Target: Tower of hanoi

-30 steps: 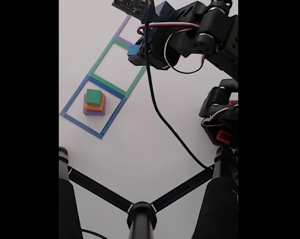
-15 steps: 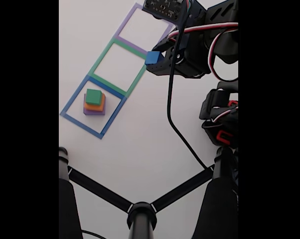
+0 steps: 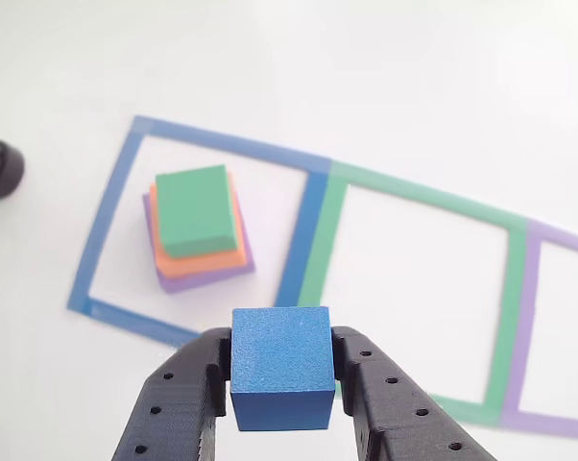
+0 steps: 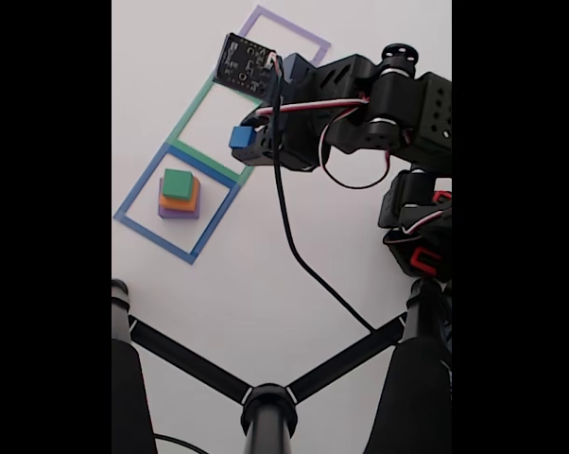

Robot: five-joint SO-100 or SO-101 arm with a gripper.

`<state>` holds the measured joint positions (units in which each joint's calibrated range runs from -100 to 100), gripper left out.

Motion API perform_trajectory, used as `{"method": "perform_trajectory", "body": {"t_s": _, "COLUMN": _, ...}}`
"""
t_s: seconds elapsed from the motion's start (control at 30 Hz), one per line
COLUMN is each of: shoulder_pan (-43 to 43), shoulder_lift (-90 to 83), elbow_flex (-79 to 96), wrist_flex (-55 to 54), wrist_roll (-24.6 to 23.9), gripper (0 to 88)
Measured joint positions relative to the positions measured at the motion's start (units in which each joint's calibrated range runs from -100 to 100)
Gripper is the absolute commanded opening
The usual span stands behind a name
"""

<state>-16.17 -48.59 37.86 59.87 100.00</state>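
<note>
Other view: three stacked blocks (image 3: 198,229) inside the left tape square (image 3: 104,230); middle square (image 3: 505,317) to its right; smallest cube (image 3: 280,367) between gripper (image 3: 281,384) fingers, nearer the camera, seemingly above the shared border

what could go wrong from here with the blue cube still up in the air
1. The end effector holds the blue cube only by its two side faces, so it might slip or twist on release.
2. The stack leans: the green block sits offset on the orange block and purple block, so a cube set off-centre could tip or nudge them.
3. The dangling black cable might brush the stack on a low approach.
</note>
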Motion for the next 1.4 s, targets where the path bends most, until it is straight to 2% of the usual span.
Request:
{"method": "perform_trajectory", "body": {"t_s": 0.3, "shoulder_pan": -3.4, "shoulder_lift": 1.1, "elbow_flex": 21.6, "wrist_flex": -34.1, "wrist_roll": -0.4, "gripper": 1.6}}
{"method": "perform_trajectory", "body": {"t_s": 0.5, "shoulder_pan": -5.1, "shoulder_lift": 5.3, "elbow_flex": 28.0, "wrist_flex": -49.8, "wrist_roll": -0.4, "gripper": 1.6}}
{"method": "perform_trajectory", "body": {"t_s": 1.0, "shoulder_pan": -6.5, "shoulder_lift": 19.8, "elbow_flex": 29.0, "wrist_flex": -67.5, "wrist_roll": -0.4, "gripper": 1.5}}
{"method": "perform_trajectory", "body": {"t_s": 1.4, "shoulder_pan": -6.5, "shoulder_lift": 25.9, "elbow_flex": 28.8, "wrist_flex": -72.8, "wrist_roll": -0.4, "gripper": 1.4}}
